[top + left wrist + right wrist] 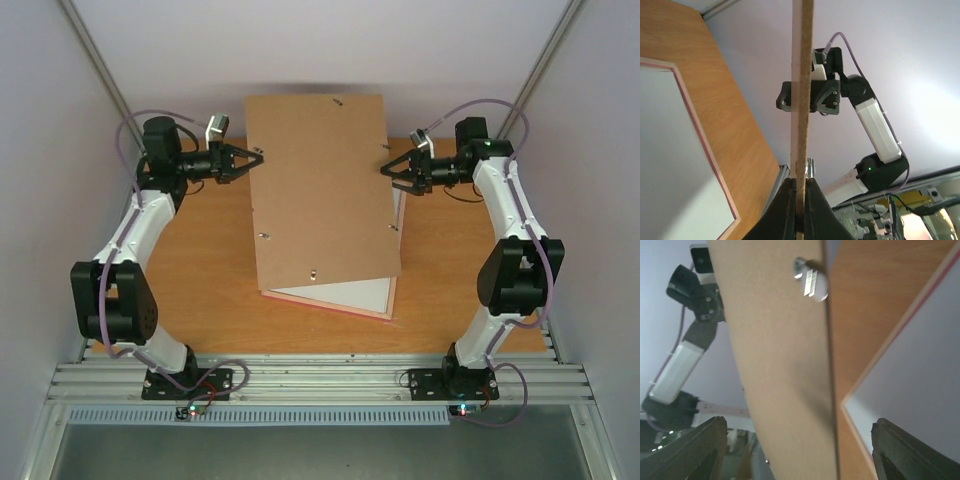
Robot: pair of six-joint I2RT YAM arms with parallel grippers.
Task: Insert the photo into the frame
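So the left gripper [258,157] is clamped on the left edge of the brown backing board [320,190]. In its wrist view you can see both fingers [785,210] pressed flat against the board, which runs edge-on straight out from between them. That's holding the board up in the air, off the wooden table [200,270].

The right gripper [387,168] is at the opposite edge, directly across the board from the left one. Its jaws are spread wide. From its own camera the two fingers [705,450] sit far apart with the board passing between them, and neither looks to be touching it. There's a small metal turn clip [810,280] on the board just ahead of that gripper.

The pink frame [325,306] lies flat on the table below both grippers, mostly covered by the raised board. Only its near end and a sliver under the right gripper poke out. The photo [335,293] is inside the frame with its white back up.
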